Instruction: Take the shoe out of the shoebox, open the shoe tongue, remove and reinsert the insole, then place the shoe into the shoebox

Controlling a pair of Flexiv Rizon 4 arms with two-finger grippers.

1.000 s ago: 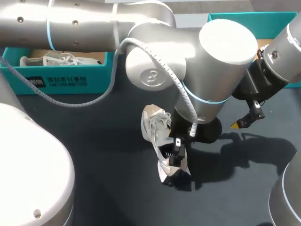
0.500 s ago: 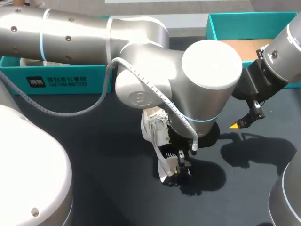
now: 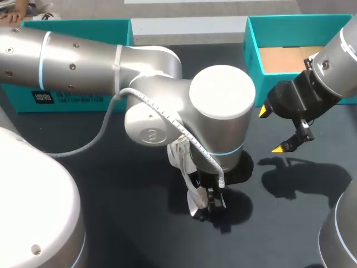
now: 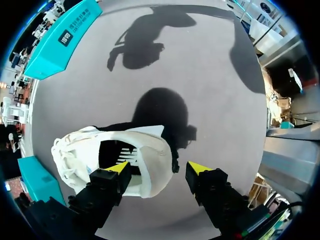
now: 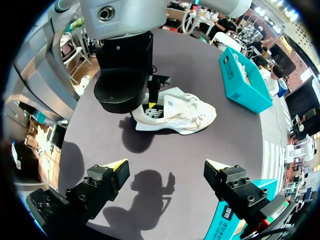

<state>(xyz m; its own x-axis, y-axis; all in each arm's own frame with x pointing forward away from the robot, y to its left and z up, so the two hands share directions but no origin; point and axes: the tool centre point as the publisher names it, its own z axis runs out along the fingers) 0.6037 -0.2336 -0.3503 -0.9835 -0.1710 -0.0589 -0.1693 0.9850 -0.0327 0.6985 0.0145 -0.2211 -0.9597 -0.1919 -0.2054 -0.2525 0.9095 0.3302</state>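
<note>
The white shoe [image 3: 179, 158] is seen on the dark table [image 3: 111, 190], near its middle and outside both boxes. In the head view most of the shoe is covered by the left arm [image 3: 83, 56], which comes in from the left and bends down over it. The laced front part points toward the far side of the table, and the heel end lies under the left gripper [image 3: 215, 202].

In the left wrist view, the left gripper [image 4: 158, 170] is held partly open over the heel. One yellow-tipped finger [image 4: 118, 167] is placed inside the shoe's opening, where a dark lining is seen. The other finger [image 4: 198, 167] stays outside behind the heel, with a small gap between it and the shoe, so the shoe is not clamped.

The right gripper [image 3: 270, 129] is held above the table, well apart from the shoe and just in front of the right shoebox [image 3: 251, 50]. Its fingers are spread wide and nothing is held between them. In the right wrist view the shoe [image 5: 182, 112] is seen ahead of this gripper [image 5: 166, 167].

A cardboard bottom is visible inside the right shoebox. A second teal box, the left shoebox [image 3: 67, 103], stands at the far left of the table, partly hidden behind the left arm.
</note>
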